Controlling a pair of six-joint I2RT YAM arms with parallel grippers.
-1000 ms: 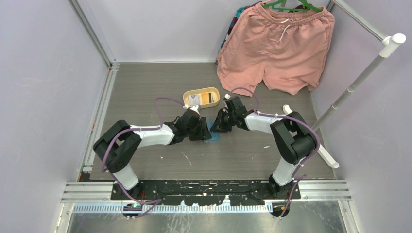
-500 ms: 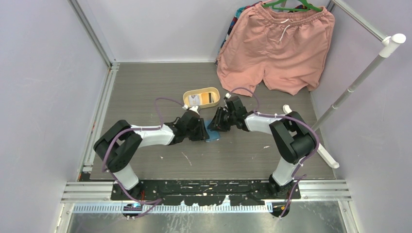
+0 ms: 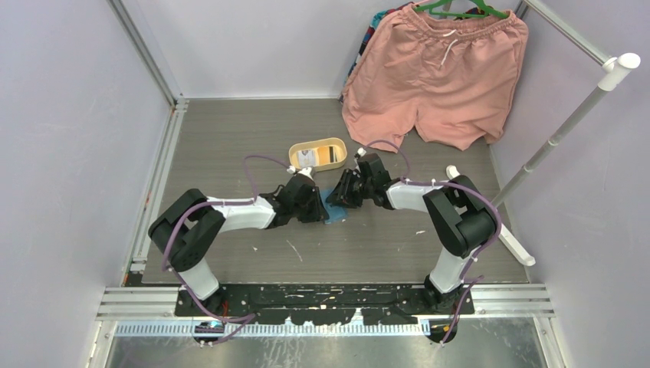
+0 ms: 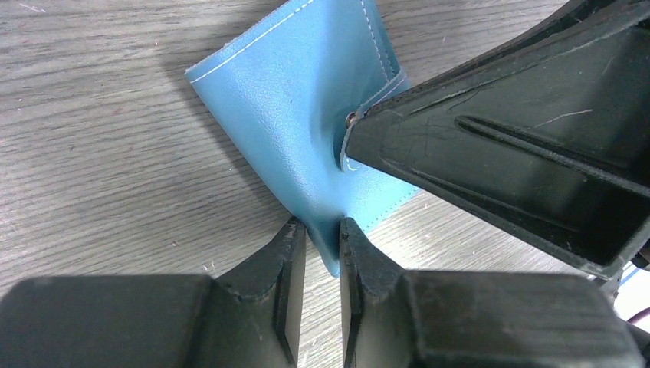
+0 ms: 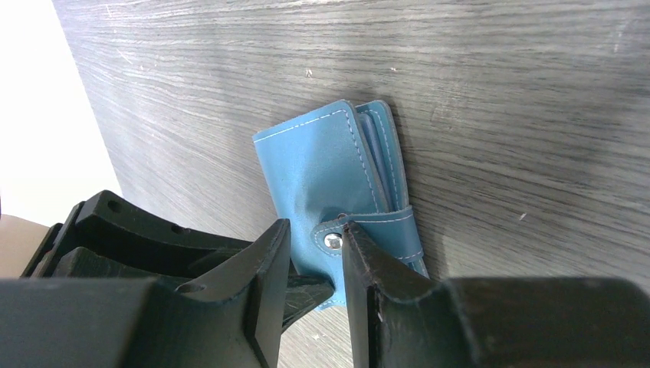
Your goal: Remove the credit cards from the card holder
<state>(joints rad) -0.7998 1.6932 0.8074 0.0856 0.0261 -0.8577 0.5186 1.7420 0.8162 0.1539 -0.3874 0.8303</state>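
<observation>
the teal-blue card holder [image 5: 322, 165] lies folded shut on the grey wood-grain bench [image 3: 230, 138], about mid-bench, between the two arms and just nearer than a yellow oval tray [image 3: 318, 140]. its snap tab [image 5: 368, 226] wraps over the edge and the metal stud [image 5: 331, 241] sits on the outer cover.

the left tool [image 4: 323, 249] has its fingers drawn close on the near corner of the card holder, pinching the leather edge between them, and the cover looks dimpled and slightly raised there. the right tool [image 5: 316, 253] comes in from the opposite side, fingers narrowly parted, one on each side of the stud end of the snap tab. one finger touches the tab, the other stands just off it, so i cannot tell whether it is truly squeezing. the two tools are nearly tip to tip over the card holder.

paler blue layers show along the holder's long side, but i cannot tell cards from pockets. a whitish card [image 3: 306, 159] with dark marks lies in the tray. pink shorts [image 3: 437, 84] hang at the far right.
</observation>
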